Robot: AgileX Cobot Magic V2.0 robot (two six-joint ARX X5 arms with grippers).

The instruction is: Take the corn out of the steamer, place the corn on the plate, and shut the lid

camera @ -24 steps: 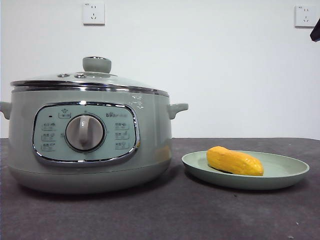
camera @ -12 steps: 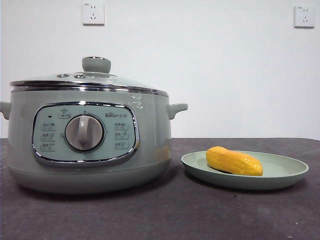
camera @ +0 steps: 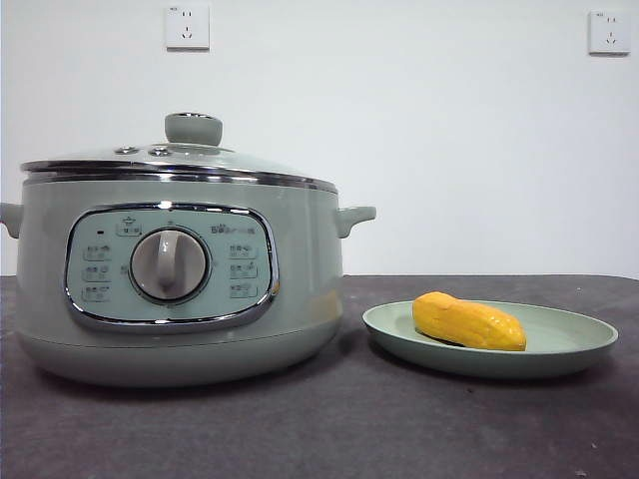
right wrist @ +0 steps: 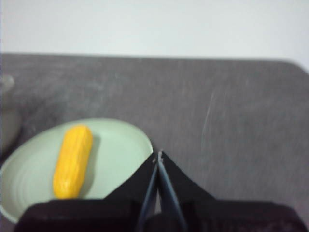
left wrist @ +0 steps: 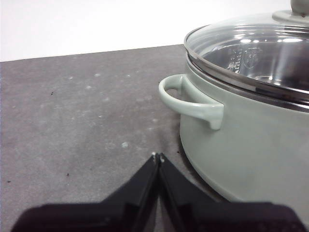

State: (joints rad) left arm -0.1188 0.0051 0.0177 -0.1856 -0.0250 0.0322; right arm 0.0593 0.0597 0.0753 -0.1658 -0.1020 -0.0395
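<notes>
The sage-green steamer stands at the left with its glass lid on top, knob up. The yellow corn lies on the pale green plate to the right of the steamer. Neither arm shows in the front view. My left gripper is shut and empty, low over the table beside the steamer's side handle. My right gripper is shut and empty, held back above the plate's edge, with the corn lying apart from it.
The dark grey table runs to a white wall with two sockets. The steamer's small handles stick out at both sides.
A black arm tip at the top right corner of the front view a second ago has gone out of view. The steamer, lid, plate and corn have not moved.
</notes>
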